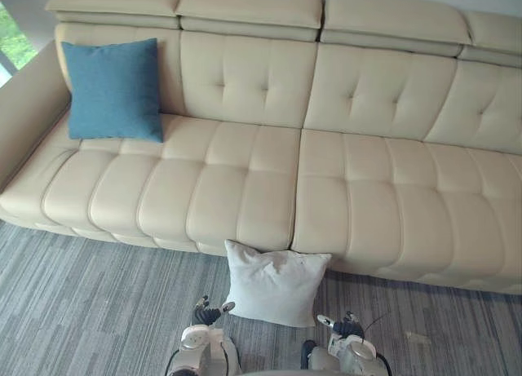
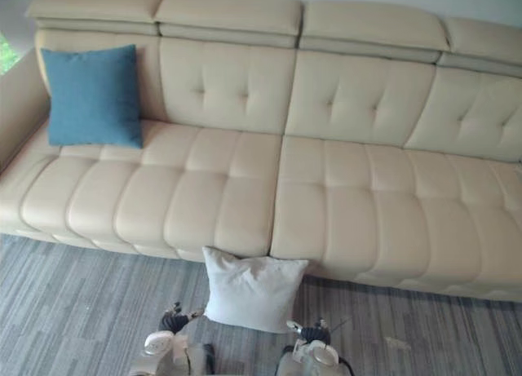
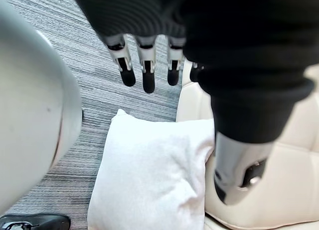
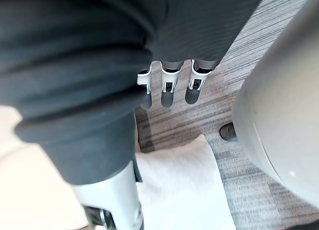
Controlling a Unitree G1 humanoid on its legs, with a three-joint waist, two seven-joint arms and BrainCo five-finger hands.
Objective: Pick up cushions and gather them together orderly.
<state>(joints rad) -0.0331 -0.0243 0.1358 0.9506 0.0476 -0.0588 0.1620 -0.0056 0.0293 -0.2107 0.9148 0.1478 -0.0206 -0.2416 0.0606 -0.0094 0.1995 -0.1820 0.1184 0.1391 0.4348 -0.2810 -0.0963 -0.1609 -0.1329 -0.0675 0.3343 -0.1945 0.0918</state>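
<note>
I hold both arms low over the grey striped carpet (image 1: 81,311). My left hand (image 1: 205,314) and right hand (image 1: 346,325) hang with fingers (image 3: 144,65) straight and slack, gripping nothing. Just ahead of the fingers, between the two hands, a soft, square white cushion (image 1: 276,282) rests on the carpet against the front of the cream tufted leather sofa (image 1: 367,188). Far beyond my left fingers, a blue woven cushion (image 1: 112,89) stands upright against the backrest.
</note>
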